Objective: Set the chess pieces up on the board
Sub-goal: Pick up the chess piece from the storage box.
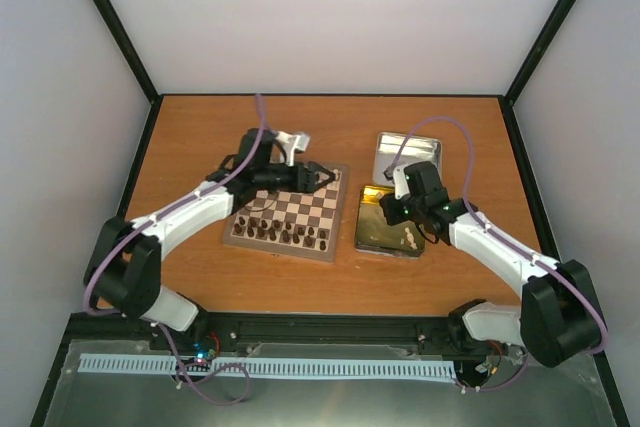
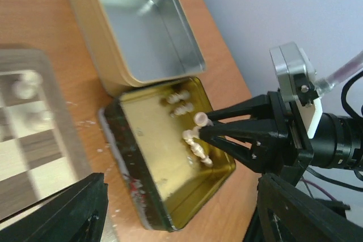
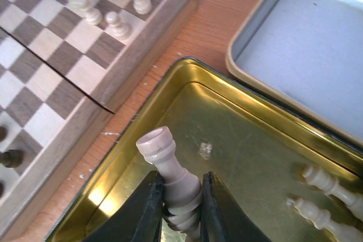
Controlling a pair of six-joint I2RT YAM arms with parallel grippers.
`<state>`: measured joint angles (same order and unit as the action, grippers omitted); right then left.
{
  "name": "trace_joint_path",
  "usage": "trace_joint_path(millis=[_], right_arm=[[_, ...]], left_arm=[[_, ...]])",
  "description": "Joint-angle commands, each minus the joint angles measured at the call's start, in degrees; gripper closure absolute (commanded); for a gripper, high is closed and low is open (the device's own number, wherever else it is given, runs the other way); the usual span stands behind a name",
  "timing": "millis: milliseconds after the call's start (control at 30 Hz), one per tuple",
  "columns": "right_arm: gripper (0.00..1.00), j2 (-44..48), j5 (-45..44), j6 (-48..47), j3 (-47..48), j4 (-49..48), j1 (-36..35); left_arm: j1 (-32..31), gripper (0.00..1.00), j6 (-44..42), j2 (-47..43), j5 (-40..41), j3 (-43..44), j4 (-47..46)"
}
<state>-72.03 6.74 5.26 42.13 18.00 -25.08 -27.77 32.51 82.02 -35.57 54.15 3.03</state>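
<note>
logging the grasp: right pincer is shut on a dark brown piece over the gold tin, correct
Wrong colour: the right pincer is shut on a cream-white chess piece, over the gold tin, as the right wrist view shows.

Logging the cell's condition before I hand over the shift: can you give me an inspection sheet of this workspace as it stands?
Surface: brown wooden table, pale flecks beside the gold tin.
Job's things: board lies flat; cream pieces stand near its far right corner, dark pieces along its near rows; spare cream pieces lie in the gold tin.
Clutter: silver lid beyond the tin, nothing in it.
Grippers: left gripper open over the board's far right corner; right gripper shut on one cream piece over the tin.
Cables: purple cables arch above both arms.
Surroundings: white walls, black frame.
</note>
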Motion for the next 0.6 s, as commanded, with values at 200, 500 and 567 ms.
trace_joint_path(millis=[200, 500, 567], right_arm=[[0.82, 4.7, 6.2, 2.5, -4.3, -9.0, -1.4], [0.81, 6.6, 7.9, 2.3, -6.0, -11.0, -1.8], [0.81, 6.6, 8.0, 2.4, -6.0, -11.0, -1.8]], left_arm=[[-8.3, 0.3, 3.4, 13.4, -6.0, 11.4, -3.0], [-11.4, 0.47, 7.0, 21.4, -7.5, 15.7, -5.0], [-11.4, 0.48, 7.4, 22.4, -7.8, 16.2, -5.1]])
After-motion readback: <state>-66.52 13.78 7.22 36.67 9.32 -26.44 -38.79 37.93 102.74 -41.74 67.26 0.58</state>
